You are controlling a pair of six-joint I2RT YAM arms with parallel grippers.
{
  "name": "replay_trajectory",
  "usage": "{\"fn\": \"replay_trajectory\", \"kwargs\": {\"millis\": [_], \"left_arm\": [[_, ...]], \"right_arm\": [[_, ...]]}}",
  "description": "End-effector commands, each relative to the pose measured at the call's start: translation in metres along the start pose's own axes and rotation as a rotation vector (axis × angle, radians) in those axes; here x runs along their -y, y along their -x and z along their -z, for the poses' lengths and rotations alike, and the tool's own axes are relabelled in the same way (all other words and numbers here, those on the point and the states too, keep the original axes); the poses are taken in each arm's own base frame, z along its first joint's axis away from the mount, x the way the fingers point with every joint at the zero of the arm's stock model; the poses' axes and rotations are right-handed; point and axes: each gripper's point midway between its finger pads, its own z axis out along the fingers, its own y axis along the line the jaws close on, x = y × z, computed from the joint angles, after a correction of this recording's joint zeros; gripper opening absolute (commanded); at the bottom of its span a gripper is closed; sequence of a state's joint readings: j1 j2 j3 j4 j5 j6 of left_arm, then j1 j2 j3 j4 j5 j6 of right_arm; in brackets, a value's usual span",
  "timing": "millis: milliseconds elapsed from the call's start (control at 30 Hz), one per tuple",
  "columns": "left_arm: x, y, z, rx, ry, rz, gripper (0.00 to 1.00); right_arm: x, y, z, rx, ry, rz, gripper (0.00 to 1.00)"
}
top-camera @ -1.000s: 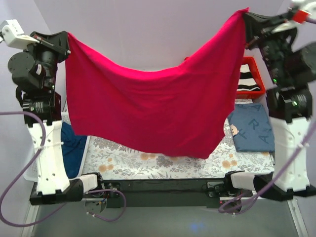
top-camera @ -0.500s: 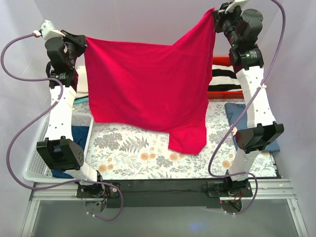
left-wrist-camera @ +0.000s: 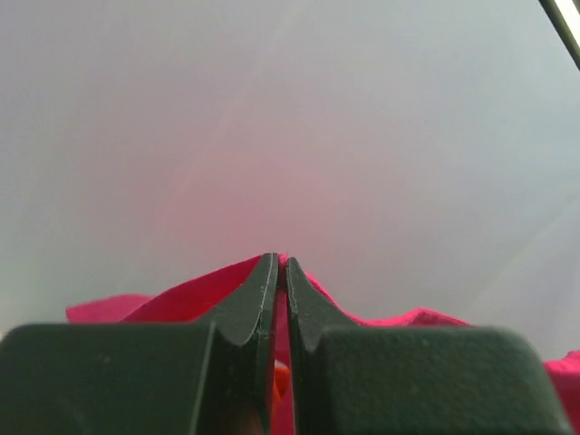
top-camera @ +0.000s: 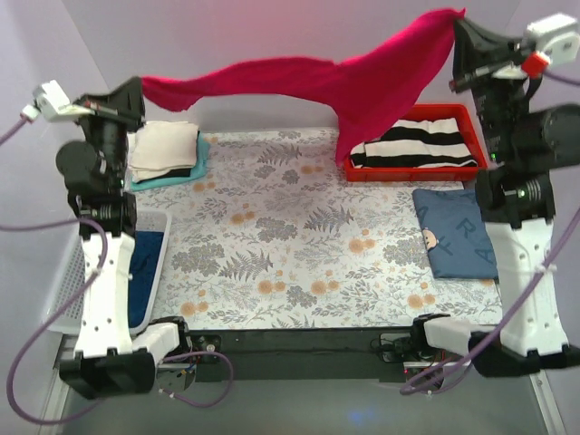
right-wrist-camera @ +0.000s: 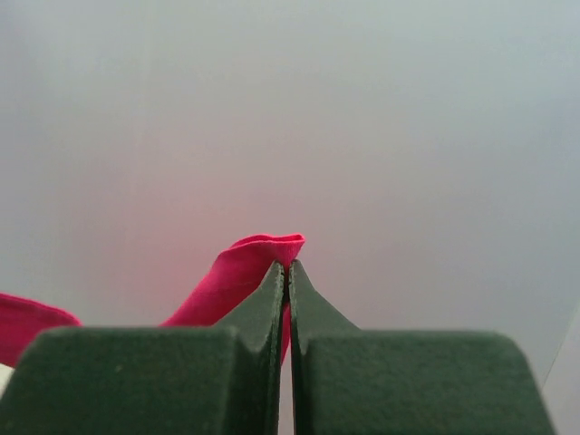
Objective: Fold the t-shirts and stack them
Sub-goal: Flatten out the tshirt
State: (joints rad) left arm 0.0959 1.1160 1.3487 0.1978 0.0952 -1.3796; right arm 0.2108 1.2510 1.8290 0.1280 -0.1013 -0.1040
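The crimson-red t-shirt (top-camera: 299, 77) is stretched in the air across the back of the table, and its body billows up and away towards the rear wall. My left gripper (top-camera: 140, 88) is shut on one corner of it at the left. My right gripper (top-camera: 456, 20) is shut on the other corner, higher up at the right. In the left wrist view red cloth (left-wrist-camera: 190, 294) is pinched between the closed fingers of the left gripper (left-wrist-camera: 282, 261). In the right wrist view a fold of the red cloth (right-wrist-camera: 245, 263) sticks out past the closed tips of the right gripper (right-wrist-camera: 287, 265).
A folded stack of cream, black and teal shirts (top-camera: 165, 149) lies at the back left. A red bin (top-camera: 471, 122) holds a striped garment at the back right. A folded navy shirt (top-camera: 460, 234) lies at the right. A white basket (top-camera: 63, 304) with dark blue cloth stands at the left.
The red shirt hung down like a curtain before; now it has swung up and back, almost level. Both arms have shifted while keeping their grip.
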Motion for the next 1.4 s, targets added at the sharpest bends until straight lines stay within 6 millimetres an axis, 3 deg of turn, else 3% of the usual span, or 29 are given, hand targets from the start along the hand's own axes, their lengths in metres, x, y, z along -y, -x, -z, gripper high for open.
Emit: {"fn": "replay_trajectory", "kwargs": {"millis": [0,33,67,100,133,167,200,267,300,367,400,433,467,500,600,767,933,1167,1367], "left_arm": [[-0.040,-0.066,0.034,-0.159,0.055,0.026,0.00],[-0.053,-0.084,0.045,-0.202,0.075,0.024,0.00],[-0.085,-0.124,0.075,-0.296,0.166,0.060,0.00],[-0.096,-0.140,0.090,-0.341,0.195,0.073,0.00],[-0.110,-0.164,0.112,-0.414,0.237,0.082,0.00],[-0.134,-0.191,0.140,-0.485,0.319,0.097,0.00],[-0.141,-0.197,0.160,-0.499,0.357,0.096,0.00],[-0.169,-0.225,0.205,-0.596,0.492,0.072,0.00],[-0.172,-0.216,0.212,-0.555,0.514,0.042,0.00],[-0.168,-0.216,0.223,-0.574,0.534,0.021,0.00],[-0.160,-0.213,0.221,-0.575,0.504,0.030,0.00],[-0.168,-0.200,0.220,-0.523,0.570,0.009,0.00],[-0.175,-0.200,0.232,-0.552,0.649,0.011,0.00],[-0.165,-0.185,0.224,-0.532,0.641,0.001,0.00],[-0.161,-0.170,0.234,-0.496,0.743,0.064,0.00],[-0.158,-0.177,0.270,-0.537,0.867,0.191,0.00],[-0.168,-0.172,0.305,-0.502,1.024,0.232,0.00],[-0.157,-0.165,0.303,-0.469,1.057,0.322,0.00],[-0.158,-0.162,0.300,-0.471,1.057,0.303,0.00]], "right_arm": [[-0.020,-0.080,0.021,-0.137,0.042,-0.088,0.01],[-0.030,-0.136,0.048,-0.257,0.041,-0.134,0.01],[-0.035,-0.160,0.063,-0.306,0.029,-0.175,0.01],[-0.042,-0.183,0.078,-0.349,0.019,-0.234,0.01],[-0.051,-0.236,0.115,-0.468,-0.002,-0.268,0.01],[-0.054,-0.253,0.129,-0.509,-0.020,-0.288,0.01],[-0.060,-0.272,0.149,-0.572,-0.043,-0.343,0.01],[-0.069,-0.292,0.191,-0.649,-0.074,-0.393,0.01],[-0.071,-0.286,0.208,-0.665,-0.102,-0.435,0.01],[-0.072,-0.296,0.238,-0.726,-0.160,-0.467,0.01],[-0.067,-0.295,0.247,-0.739,-0.202,-0.464,0.01],[-0.062,-0.295,0.270,-0.794,-0.263,-0.464,0.01],[-0.060,-0.292,0.276,-0.807,-0.287,-0.463,0.01],[-0.057,-0.289,0.284,-0.827,-0.311,-0.463,0.01],[-0.052,-0.278,0.307,-0.878,-0.368,-0.450,0.01],[-0.049,-0.274,0.338,-0.946,-0.413,-0.428,0.01],[-0.045,-0.270,0.351,-0.956,-0.444,-0.415,0.01],[-0.048,-0.271,0.354,-0.981,-0.428,-0.409,0.01],[-0.047,-0.278,0.341,-0.978,-0.426,-0.416,0.01]]}}
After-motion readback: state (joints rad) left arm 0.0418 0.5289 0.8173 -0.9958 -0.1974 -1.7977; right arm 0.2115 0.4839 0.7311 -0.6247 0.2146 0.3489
